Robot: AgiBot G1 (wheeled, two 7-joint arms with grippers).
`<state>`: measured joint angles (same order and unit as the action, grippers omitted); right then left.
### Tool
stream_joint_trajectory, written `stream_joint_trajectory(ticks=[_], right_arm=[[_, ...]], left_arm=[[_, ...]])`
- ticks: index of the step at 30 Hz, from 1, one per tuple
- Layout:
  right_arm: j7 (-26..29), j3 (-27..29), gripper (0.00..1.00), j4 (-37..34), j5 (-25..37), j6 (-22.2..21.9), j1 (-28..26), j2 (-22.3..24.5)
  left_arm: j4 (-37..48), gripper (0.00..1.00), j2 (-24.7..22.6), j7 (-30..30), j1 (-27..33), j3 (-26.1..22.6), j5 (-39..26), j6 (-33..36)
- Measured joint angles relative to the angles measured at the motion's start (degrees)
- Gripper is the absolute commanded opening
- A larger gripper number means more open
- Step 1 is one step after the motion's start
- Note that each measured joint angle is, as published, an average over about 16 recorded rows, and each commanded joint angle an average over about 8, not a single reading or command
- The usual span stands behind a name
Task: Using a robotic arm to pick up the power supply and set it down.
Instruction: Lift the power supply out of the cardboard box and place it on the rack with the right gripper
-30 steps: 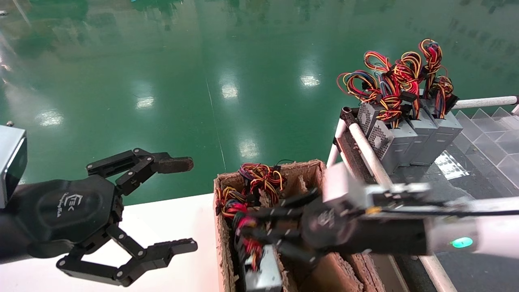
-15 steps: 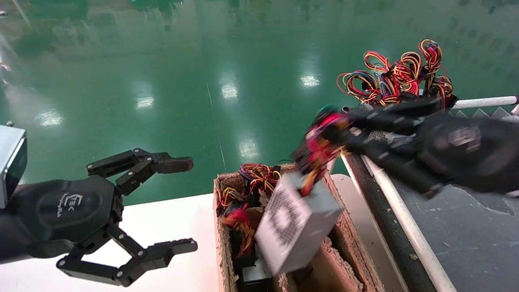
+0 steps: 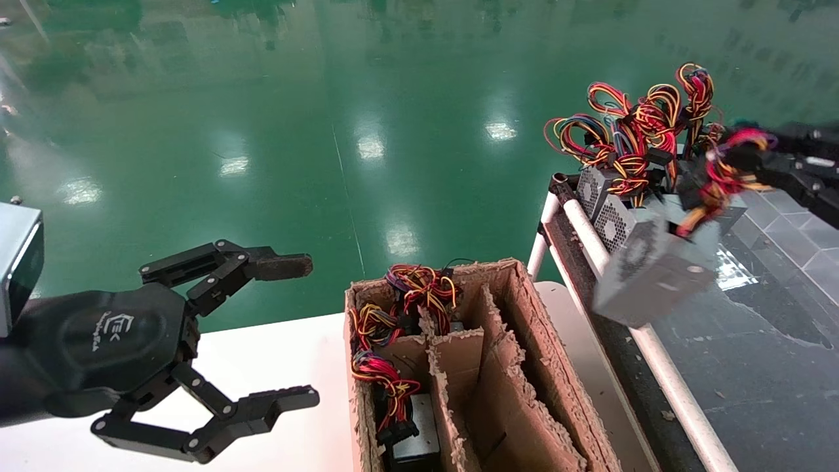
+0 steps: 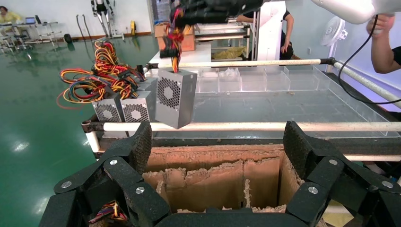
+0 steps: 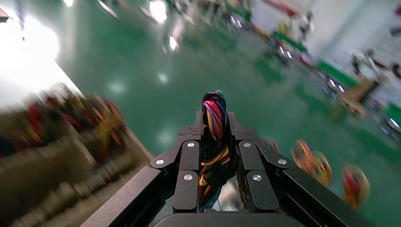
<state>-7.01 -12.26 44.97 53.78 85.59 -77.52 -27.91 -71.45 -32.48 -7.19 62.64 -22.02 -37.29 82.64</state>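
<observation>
Over the conveyor rail at the right of the head view, my right gripper was clamped on the wire bundle of the power supply. Its fingers were pressed together with the red, yellow and black wires squeezed between them. The grey box hung tilted below the bundle, in the air, its lower corner over the white rail tube at the near edge of the dark conveyor surface. Whether it touched the tube I could not tell. From the left wrist camera the box's fan grille faced that camera.

Just behind it, a row of like power supplies stood upright on the conveyor, their wire looms sticking up.

The torn cardboard box sat on the white table, between the two arms. Its left compartments held more power supplies with tangled wires; the right compartment looked bare of units.

My left gripper hung parked over the table at the left, fingers spread wide, gripping nothing. One fingertip pad was brown and worn.

A person's arm showed beyond the conveyor in the left wrist camera.
</observation>
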Motion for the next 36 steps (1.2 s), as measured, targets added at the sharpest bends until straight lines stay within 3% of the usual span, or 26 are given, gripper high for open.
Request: stream_joint_trajectory(ticks=[8,18,31,32,36], right_arm=[[-6.16,-2.28,0.00,-11.27,6.21,0.55,-5.71,-0.87],[-11.64,-5.38,0.00,-22.78,11.23,2.11,-12.51,-5.47],[-17.04,-8.00,0.02,-33.68,15.35,-0.61,-19.31,-12.24],[-17.35,-8.13,0.10,-34.39,15.57,-0.91,-19.68,-12.59],[-18.35,-8.54,0.60,-36.87,16.27,-1.93,-20.93,-13.65]], left_arm=[[0.00,1.00,0.00,0.00,0.00,0.00,0.00,0.00],[0.00,1.00,0.00,0.00,0.00,0.00,0.00,0.00],[0.00,1.00,0.00,0.00,0.00,0.00,0.00,0.00],[0.00,1.00,0.00,0.00,0.00,0.00,0.00,0.00],[0.00,1.00,0.00,0.00,0.00,0.00,0.00,0.00]])
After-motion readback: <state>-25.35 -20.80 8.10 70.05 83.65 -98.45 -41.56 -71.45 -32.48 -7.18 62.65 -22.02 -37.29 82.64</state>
